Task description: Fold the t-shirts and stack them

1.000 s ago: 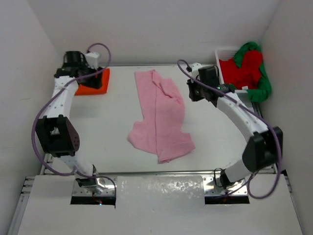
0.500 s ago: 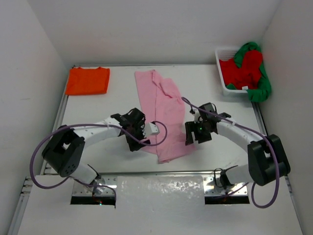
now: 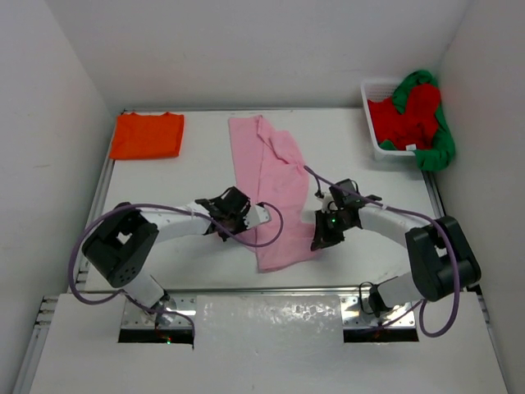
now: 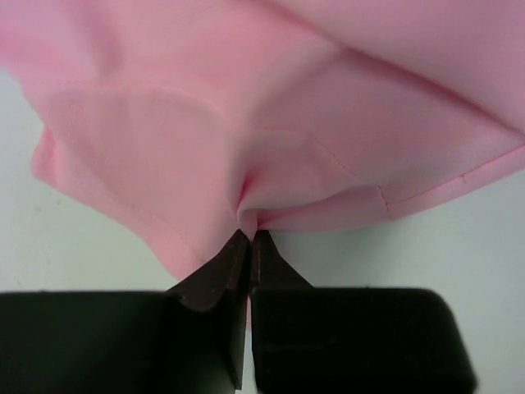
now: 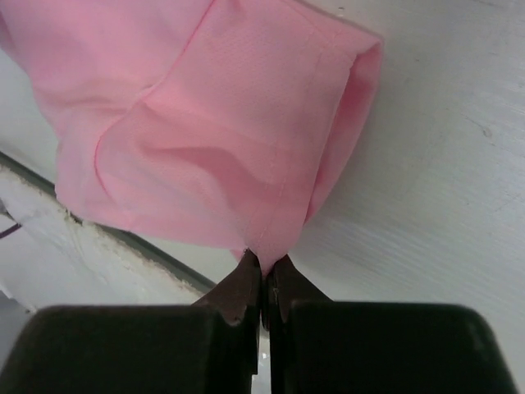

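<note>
The left gripper (image 4: 249, 234) is clenched on the pink t-shirt (image 4: 271, 107): in the left wrist view its two dark fingers meet at the lower middle of the frame, with a puckered fold of the hem pinched between their tips. The right gripper (image 5: 262, 261) is clamped in the same way, its fingertips pressed together on a doubled edge of the same cloth at the bottom centre of the right wrist view. In the top view both grippers sit low on the white table (image 3: 164, 197), in the lower middle of the frame, one at each side of the shirt's near end. The shirt runs from there as a long, narrow, loosely folded strip toward the upper centre. An orange t-shirt (image 3: 148, 135) lies folded flat at the upper left. At the upper right a white mesh basket (image 3: 371, 115) holds the red t-shirt (image 3: 406, 119) and the green t-shirt (image 3: 439, 144), which spill over its rim.
</note>
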